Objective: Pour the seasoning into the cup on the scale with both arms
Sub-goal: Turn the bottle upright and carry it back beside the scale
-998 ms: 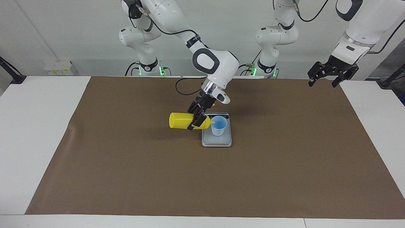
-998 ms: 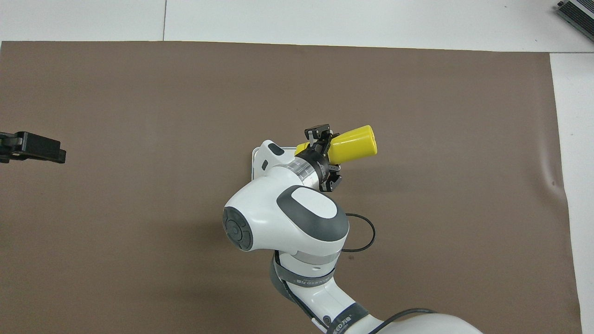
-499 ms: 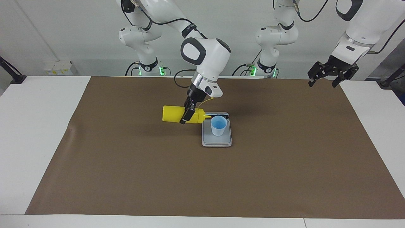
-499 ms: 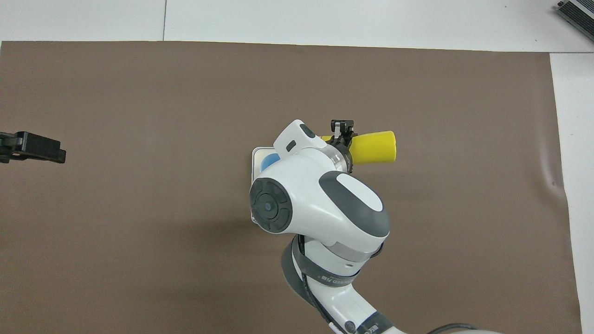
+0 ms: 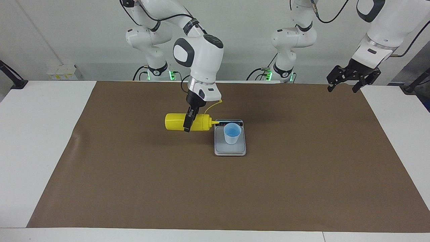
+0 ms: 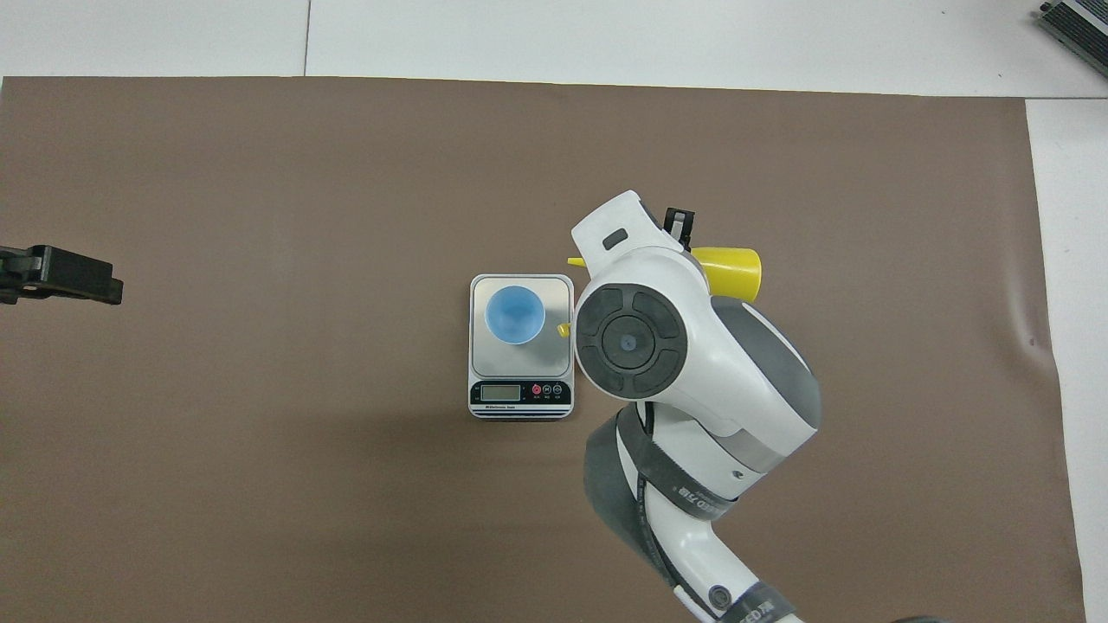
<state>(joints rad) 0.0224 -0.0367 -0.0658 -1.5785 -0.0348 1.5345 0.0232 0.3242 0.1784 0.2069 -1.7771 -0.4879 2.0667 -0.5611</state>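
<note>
R gripper is clamped on the seasoning bottle, holding it on its side up in the air over the brown mat, beside the scale on the side toward the R arm's end of the table. Fingers grip the bottle approx. mid-body, closer to the nozzle end. Nozzle points toward the scale, tip by the scale's corner at the end away from the display strip, w/ the thin yellow cap strap curling up from it. Nozzle tip is beside the cup, apart from it, not over its mouth. In the overhead view the R arm's wrist covers most of the bottle; only the flat base and a bit of yellow near the scale's edge show.

Cup stands upright on the scale's grey plate, approx. centred, inside looks blue; contents can't be told. Scale sits roughly mid-mat, display strip at the edge nearer the robots, well away from every desk edge and corner.

L gripper hangs in the air over the mat near the L arm's end, about as far out from the robots' edge as the scale; its fingers stand apart, holding nothing. L arm waits there. Overhead view shows only its black tip at the frame's edge.

Mat covers most of the white desk, leaving bare white strips at both ends.
</note>
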